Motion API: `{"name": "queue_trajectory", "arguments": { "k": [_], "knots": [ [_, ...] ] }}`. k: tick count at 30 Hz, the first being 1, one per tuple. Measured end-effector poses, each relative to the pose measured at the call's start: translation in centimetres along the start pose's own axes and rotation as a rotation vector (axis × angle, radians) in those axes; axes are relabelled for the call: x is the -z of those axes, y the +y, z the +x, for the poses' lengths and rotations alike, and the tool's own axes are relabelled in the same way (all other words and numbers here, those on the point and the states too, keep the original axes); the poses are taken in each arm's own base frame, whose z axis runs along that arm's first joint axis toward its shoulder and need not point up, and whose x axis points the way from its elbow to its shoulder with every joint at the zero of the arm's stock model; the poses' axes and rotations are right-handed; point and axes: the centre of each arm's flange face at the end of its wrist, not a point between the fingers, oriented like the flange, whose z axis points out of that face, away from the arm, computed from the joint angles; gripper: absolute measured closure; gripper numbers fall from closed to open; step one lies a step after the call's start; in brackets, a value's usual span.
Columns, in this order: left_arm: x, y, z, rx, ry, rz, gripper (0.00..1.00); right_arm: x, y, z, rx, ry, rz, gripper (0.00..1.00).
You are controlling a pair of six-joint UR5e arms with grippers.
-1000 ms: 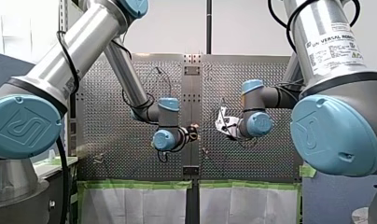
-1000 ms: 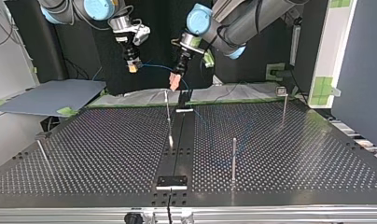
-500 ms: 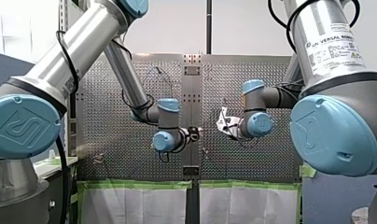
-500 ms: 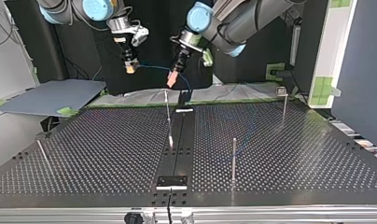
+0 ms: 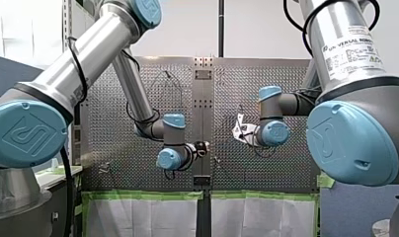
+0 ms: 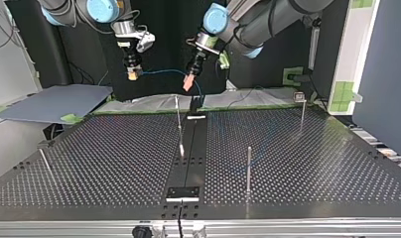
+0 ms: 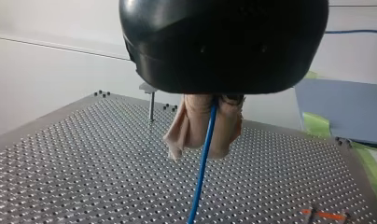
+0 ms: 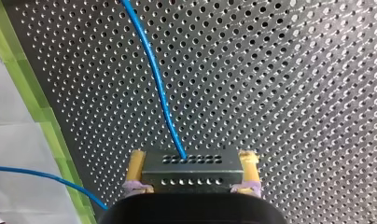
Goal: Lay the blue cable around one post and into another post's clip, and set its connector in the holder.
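Reading the top view from its left: my right claw has slid a little further toward that view's left than a second ago. My left claw, to its right, has risen slightly. The stretch of blue cable strung between them is now longer and flatter. In the front view my left wrist sits lower and further left than before. The things standing on the table are where they were.

Counting across the top view, I find two claws, one cable and four posts. These are a short post near the left edge, a centre post beside the dark middle strip, a near post right of that strip, and a far post topped with a small clip.

My right claw is clamped on the connector: its yellow pads press the block's two ends, and the cable leaves the block's face ahead of the fingers. My left claw is pinched tight on the cable itself, its beige pads drawn together with the blue line running out between them. The cable hangs in the air above the table's far edge. Past my left claw it drops toward that edge, where I lose it.
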Motion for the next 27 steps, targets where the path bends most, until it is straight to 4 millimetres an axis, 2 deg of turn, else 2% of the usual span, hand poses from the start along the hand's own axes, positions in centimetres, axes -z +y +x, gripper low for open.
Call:
{"name": "queue_trajectory", "arguments": {
  "k": [6, 19, 27],
  "knots": [
    [-0.3, 0.8, 1.6, 0.002, 0.006, -0.002, 0.99, -0.3, 0.2, -1.6, 0.019, -0.013, -0.004, 1.0],
    [-1.1, 1.7, 1.5, 0.001, 0.007, 0.006, 0.99, -2.7, 1.2, -5.1, 0.03, 0.014, -0.007, 1.0],
    [-2.3, 1.9, 3.9, -0.03, 0.047, 0.0, 0.99, -3.6, 2.2, -7.8, 0.037, -0.009, -0.036, 1.0]
  ]
}}
